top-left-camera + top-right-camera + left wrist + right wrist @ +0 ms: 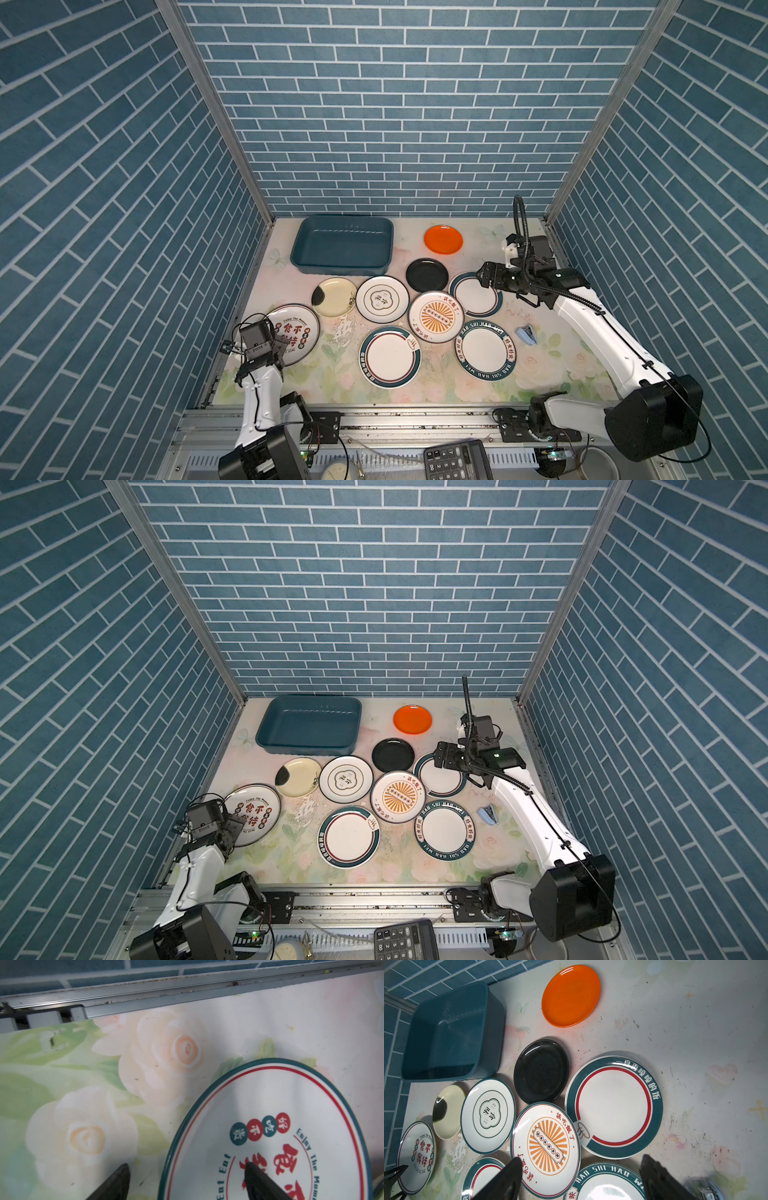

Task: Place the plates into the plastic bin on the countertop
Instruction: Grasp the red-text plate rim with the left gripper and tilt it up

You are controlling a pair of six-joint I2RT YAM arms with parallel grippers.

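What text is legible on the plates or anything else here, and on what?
"HAO SHI HAO WEI": rim of the near right plate.
"Enjoy The Moment", "Eat Eat": leftmost plate.
"該吃飯了": sunburst plate.
Chinese print on the other plates and the calculator keys: only partly readable.

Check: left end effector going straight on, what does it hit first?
Likely the red-lettered plate: the open left end effector straddles its rim, one finger over the plate, one over the countertop. Height unclear.

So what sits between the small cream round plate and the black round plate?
A white round plate with a flower-shaped emblem, flanked by the cream plate and the black plate, in both top views.
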